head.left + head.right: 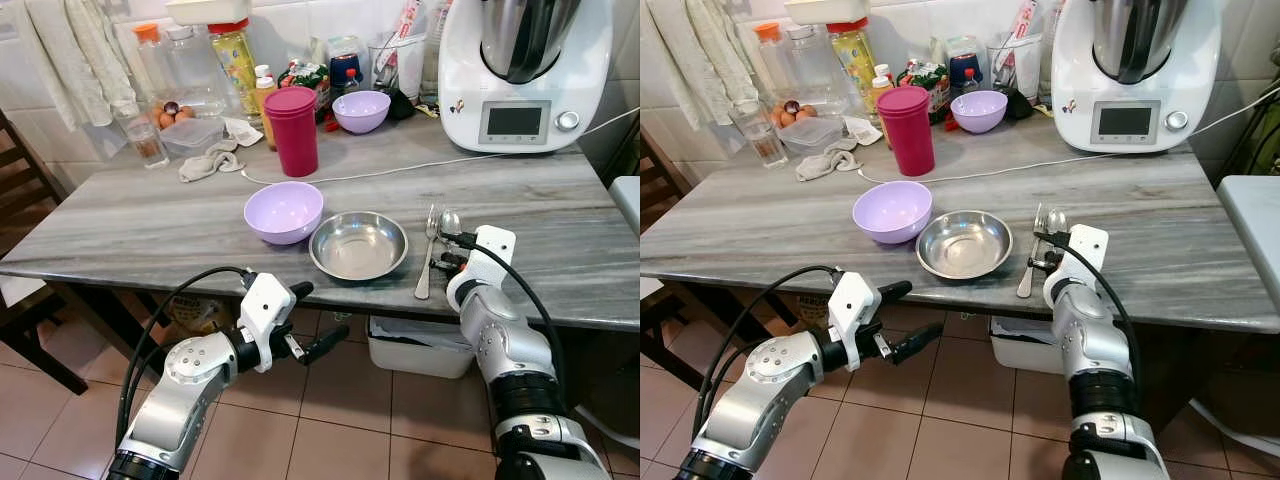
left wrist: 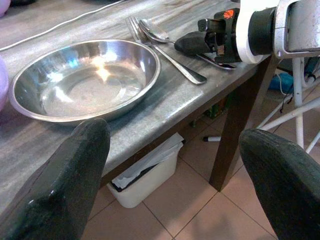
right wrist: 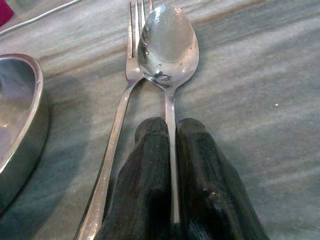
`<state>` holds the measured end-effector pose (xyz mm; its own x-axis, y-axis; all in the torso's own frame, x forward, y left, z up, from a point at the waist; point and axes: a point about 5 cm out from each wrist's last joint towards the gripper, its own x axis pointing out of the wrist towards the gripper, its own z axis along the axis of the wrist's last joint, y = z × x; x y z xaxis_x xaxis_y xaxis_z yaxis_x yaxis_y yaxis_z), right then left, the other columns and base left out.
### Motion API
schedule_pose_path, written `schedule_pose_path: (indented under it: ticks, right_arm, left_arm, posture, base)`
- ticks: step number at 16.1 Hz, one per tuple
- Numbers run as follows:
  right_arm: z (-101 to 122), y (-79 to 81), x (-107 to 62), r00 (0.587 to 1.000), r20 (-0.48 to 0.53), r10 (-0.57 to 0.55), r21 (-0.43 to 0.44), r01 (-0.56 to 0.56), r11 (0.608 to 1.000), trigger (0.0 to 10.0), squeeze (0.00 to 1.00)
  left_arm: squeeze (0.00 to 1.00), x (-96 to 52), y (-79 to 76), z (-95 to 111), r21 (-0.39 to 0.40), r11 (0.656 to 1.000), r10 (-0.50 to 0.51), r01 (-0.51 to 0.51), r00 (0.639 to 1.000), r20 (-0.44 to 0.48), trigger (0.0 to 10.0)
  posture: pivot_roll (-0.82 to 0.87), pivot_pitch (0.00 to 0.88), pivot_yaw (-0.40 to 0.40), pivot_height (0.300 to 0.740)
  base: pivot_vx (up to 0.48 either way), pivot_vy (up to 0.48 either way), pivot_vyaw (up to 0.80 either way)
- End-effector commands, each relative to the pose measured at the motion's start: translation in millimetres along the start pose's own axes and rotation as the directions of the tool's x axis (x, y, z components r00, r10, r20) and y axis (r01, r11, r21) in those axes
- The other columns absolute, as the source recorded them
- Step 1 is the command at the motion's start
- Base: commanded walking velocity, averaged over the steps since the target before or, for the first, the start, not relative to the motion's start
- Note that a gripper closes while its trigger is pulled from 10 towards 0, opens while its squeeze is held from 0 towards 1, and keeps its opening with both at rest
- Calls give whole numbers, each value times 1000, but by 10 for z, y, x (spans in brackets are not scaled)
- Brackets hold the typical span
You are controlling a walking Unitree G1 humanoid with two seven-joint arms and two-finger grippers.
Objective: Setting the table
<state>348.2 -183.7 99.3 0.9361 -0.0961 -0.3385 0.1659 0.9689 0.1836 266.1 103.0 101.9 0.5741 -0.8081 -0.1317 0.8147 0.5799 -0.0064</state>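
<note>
A steel bowl (image 1: 358,245) sits near the front edge of the grey marble table (image 1: 150,225), with a lilac bowl (image 1: 284,211) touching its left side. To the right of the steel bowl lie a fork (image 1: 427,260) and a spoon (image 3: 167,40), side by side. My right gripper (image 1: 452,250) rests low on the table at the front edge, shut on the spoon's handle. My left gripper (image 1: 322,313) hangs open just off the table edge, in front of the bowls, holding nothing.
At the back stand a pink cup (image 1: 293,130), a second lilac bowl (image 1: 361,110), bottles, a rag and a white kitchen machine (image 1: 520,70) whose cable (image 1: 400,168) crosses the table. A white bin (image 1: 420,345) sits under the table. A dark chair (image 1: 20,200) stands on the left.
</note>
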Motion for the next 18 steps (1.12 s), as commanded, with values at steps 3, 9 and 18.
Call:
schedule_pose_path:
  ticks: [3,9,18]
  right_arm:
    - [-33,10,14,1000,-19,2,12,-2,1000,10000,1000]
    - [55,-41,14,1000,16,-11,18,11,1000,10000,1000]
    - [500,-42,-150,973,233,-11,-28,18,999,10000,1000]
  left_arm:
    - [0,-1,27,37,18,1000,-10,10,1000,0,10000]
    - [0,15,26,41,23,999,-34,34,999,0,10000]
    - [0,24,34,48,16,1000,17,-18,1000,21,10000]
  posture:
    - [-238,0,152,740]
    - [-246,0,149,740]
    - [-250,0,133,740]
  base:
    - [0,0,0]
    - [0,0,0]
    - [0,0,0]
